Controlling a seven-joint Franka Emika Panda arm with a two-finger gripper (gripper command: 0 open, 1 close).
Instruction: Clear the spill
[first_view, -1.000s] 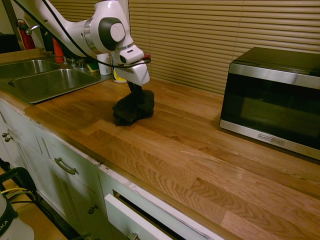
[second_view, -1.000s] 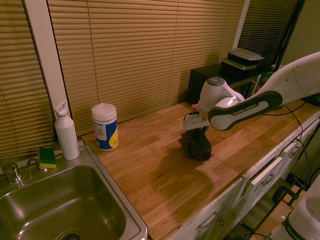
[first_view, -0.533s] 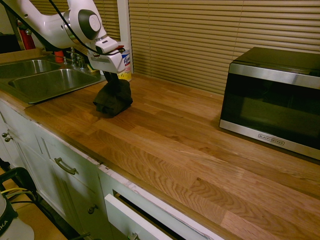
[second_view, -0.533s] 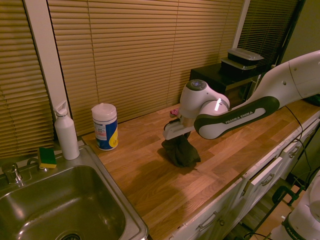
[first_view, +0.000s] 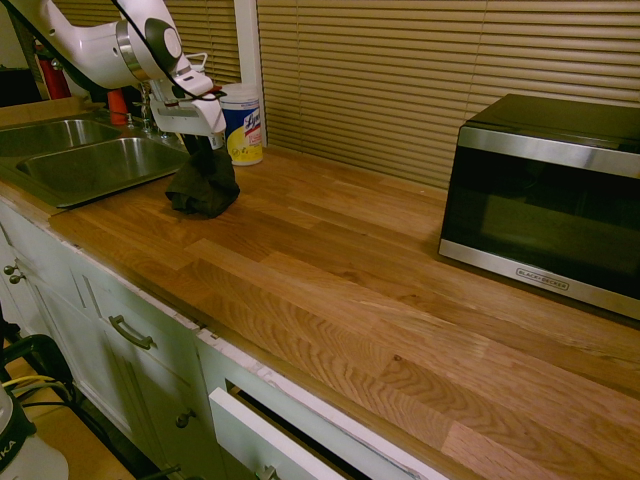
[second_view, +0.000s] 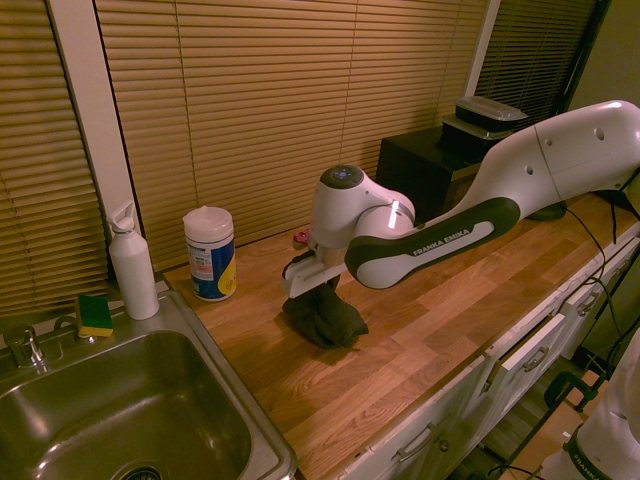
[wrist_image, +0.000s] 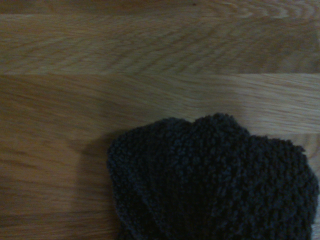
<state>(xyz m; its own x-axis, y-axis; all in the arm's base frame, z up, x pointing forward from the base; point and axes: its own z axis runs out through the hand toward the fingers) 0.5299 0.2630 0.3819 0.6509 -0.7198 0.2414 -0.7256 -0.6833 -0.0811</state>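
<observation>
my gripper (first_view: 207, 143) is clenched on the rag (first_view: 203, 190), which hangs bunched beneath it at the counter (first_view: 350, 270); in the second exterior view the wipes tub (second_view: 211, 254) stands at ten o'clock from the rag, the white bottle (second_view: 133, 265) farther out, also toward ten, and the sink (second_view: 140, 400) lies toward eight; the microwave (first_view: 545, 200) sits at three o'clock from me in the first exterior view; where the spill is, i cannot tell.

My arm (second_view: 455, 240): glossy white, rounded casings, dark side panel lettered FRANKA EMIKA in white. Small recessed screws above the panel. Black cable along my white casing.
</observation>
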